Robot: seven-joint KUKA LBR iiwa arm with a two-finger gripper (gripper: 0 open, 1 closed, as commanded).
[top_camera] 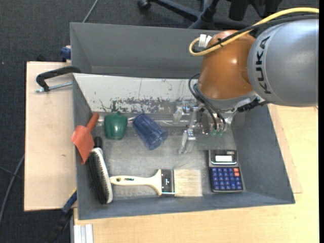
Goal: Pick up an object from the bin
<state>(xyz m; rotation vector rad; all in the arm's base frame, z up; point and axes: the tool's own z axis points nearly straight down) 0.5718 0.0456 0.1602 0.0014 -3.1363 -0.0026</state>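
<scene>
The gripper (188, 138) hangs low in the bin (152, 49), just behind and left of the calculator (226, 172). Whether it is spread or closed cannot be told. The calculator lies flat, long axis running front to back, and looks the nearest pick. A paintbrush (152, 180) lies just left of the calculator, bristles toward it. A blue cup (150, 131) lies tipped over farther left and behind.
</scene>
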